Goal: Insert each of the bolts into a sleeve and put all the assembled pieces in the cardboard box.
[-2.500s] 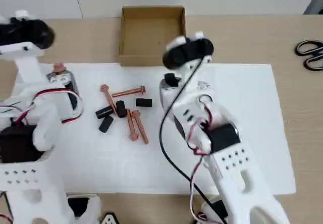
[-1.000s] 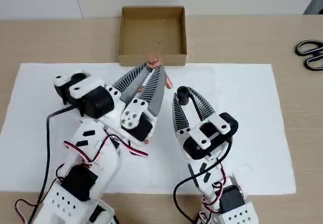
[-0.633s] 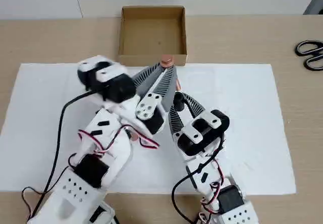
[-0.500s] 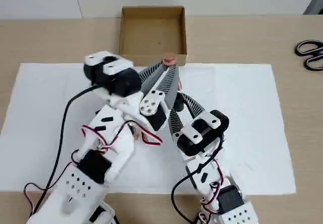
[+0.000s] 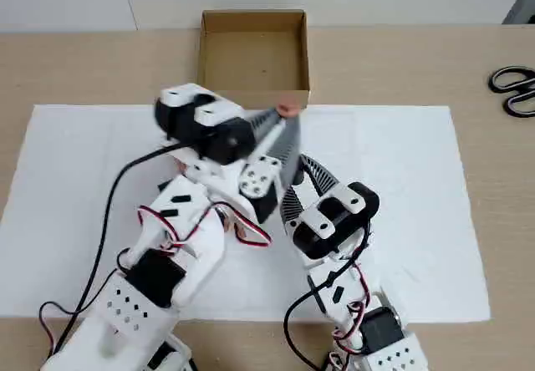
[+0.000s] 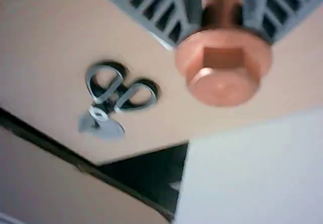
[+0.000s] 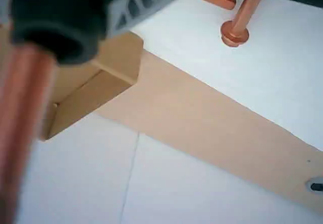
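My left gripper (image 5: 282, 129) is shut on a copper bolt (image 5: 288, 109), whose head points toward the front wall of the cardboard box (image 5: 253, 53). In the left wrist view the bolt head (image 6: 222, 65) sits between the grey fingers (image 6: 151, 7). Just below it, my right gripper (image 5: 294, 180) is shut on a black sleeve (image 7: 55, 27). A copper shaft (image 7: 22, 128) runs from the sleeve's end; I cannot tell whether it is inside. The left gripper hides the sleeve in the high view.
Loose bolts (image 7: 237, 17) lie on the white sheet (image 5: 401, 162), which covers the table's middle. Scissors (image 5: 514, 87) rest at the far right edge and show again as scissors (image 6: 118, 90). The box corner (image 7: 96, 88) is close to the right gripper.
The left arm has swung right with its bolt, from the sheet's left side to just above the right gripper. The right gripper with the sleeve has shifted toward the front of the table.
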`<state>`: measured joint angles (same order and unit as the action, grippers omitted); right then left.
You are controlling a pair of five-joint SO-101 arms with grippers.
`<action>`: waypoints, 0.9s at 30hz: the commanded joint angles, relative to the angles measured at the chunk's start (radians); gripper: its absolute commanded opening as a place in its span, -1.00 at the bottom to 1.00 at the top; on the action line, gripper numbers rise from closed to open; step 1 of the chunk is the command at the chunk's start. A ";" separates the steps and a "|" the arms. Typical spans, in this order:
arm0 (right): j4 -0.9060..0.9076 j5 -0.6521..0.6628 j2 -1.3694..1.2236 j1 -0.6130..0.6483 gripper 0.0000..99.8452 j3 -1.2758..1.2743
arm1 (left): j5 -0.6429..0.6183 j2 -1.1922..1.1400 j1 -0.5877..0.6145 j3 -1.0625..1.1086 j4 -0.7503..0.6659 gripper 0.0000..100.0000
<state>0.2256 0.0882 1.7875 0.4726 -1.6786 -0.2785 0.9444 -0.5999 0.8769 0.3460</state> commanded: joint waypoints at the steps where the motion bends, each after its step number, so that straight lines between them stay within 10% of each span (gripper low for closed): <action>1: 0.004 0.005 0.015 -0.002 -0.99 -0.006 | 0.003 0.000 -0.035 -0.070 0.017 -0.99; 27: 0.004 0.005 0.015 -0.002 -0.99 -0.006 | 0.083 0.000 0.014 -0.077 0.051 -0.99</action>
<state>0.2256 0.0882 1.7875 0.4726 -1.6786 -0.2018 0.9383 -0.5907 0.7986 0.4289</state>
